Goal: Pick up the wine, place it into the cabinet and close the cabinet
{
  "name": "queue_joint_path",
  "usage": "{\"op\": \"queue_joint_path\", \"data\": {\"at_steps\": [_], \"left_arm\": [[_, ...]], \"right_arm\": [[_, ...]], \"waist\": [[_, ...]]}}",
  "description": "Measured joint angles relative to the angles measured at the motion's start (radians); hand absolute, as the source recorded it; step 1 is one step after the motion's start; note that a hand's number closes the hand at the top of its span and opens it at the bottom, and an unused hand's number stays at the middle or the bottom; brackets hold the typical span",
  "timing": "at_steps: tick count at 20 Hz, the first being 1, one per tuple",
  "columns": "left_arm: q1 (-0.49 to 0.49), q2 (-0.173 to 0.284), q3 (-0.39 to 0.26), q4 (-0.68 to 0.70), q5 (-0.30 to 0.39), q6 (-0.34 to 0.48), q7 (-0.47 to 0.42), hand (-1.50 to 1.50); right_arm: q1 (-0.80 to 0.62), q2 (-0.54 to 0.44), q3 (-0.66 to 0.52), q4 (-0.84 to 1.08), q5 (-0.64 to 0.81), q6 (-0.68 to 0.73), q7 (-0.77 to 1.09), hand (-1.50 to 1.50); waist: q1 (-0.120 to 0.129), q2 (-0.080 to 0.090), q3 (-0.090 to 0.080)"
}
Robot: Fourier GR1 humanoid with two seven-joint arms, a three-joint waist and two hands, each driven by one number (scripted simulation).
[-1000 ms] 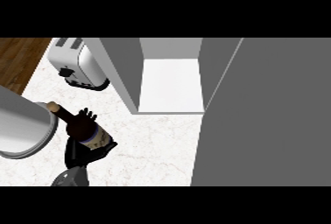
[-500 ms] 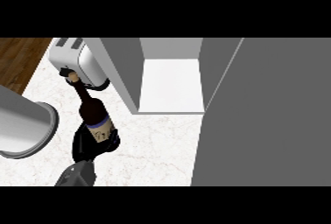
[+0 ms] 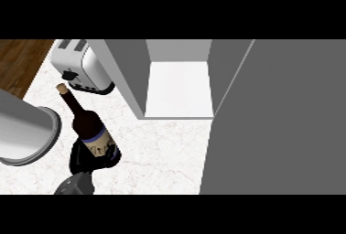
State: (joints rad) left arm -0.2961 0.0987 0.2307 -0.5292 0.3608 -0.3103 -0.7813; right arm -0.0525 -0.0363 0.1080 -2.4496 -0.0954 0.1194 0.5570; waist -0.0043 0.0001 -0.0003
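The wine bottle (image 3: 91, 130) is dark, with a blue-edged label and a cork at its top. It leans with its neck toward the toaster. My left hand (image 3: 86, 160) comes in from the lower left and is curled round the bottle's lower body, holding it above the marble counter (image 3: 162, 146). The cabinet (image 3: 179, 89) stands open to the right of the bottle, showing a bare white shelf. Its grey door (image 3: 283, 119) is swung out and fills the right side of the view. My right hand does not show.
A silver toaster (image 3: 84, 68) stands at the back left, just beyond the bottle's cork. A broad grey cylinder (image 3: 24, 130) fills the left edge. Brown wood floor (image 3: 20, 59) shows past the counter's edge.
The bottle's neck has swung from pointing left to pointing up toward the toaster, and more of it shows. My left hand is at about the same place in the view, still on the bottle.
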Motion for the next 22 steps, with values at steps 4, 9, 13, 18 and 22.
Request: {"op": "queue_joint_path", "data": {"at_steps": [4,9,13,18,22], "left_arm": [[0.003,0.0,0.004,0.002,0.016,-0.026,0.0,1.5],[0.02,-0.006,-0.006,-0.081,0.051,-0.054,0.067,1.5],[0.067,-0.042,-0.057,-0.205,0.043,-0.033,0.121,1.5],[0.131,-0.081,-0.167,-0.362,0.04,0.027,0.166,1.5],[0.181,-0.092,-0.271,-0.527,0.078,0.113,0.256,1.5]], "right_arm": [[-0.013,0.008,0.019,-0.003,0.009,-0.013,0.009,-1.5],[-0.008,0.01,0.027,-0.008,0.013,-0.014,0.015,-1.5],[-0.009,0.009,0.022,-0.008,0.014,-0.014,0.017,-1.5],[-0.017,0.006,0.005,-0.002,0.01,-0.011,0.014,-1.5],[-0.037,0.0,-0.005,-0.011,0.004,-0.019,0.051,-1.5]], "waist": [[0.0,0.0,0.0],[0.003,-0.001,0.0],[0.005,-0.002,0.001],[0.006,-0.002,0.001],[0.006,-0.003,0.001]]}}
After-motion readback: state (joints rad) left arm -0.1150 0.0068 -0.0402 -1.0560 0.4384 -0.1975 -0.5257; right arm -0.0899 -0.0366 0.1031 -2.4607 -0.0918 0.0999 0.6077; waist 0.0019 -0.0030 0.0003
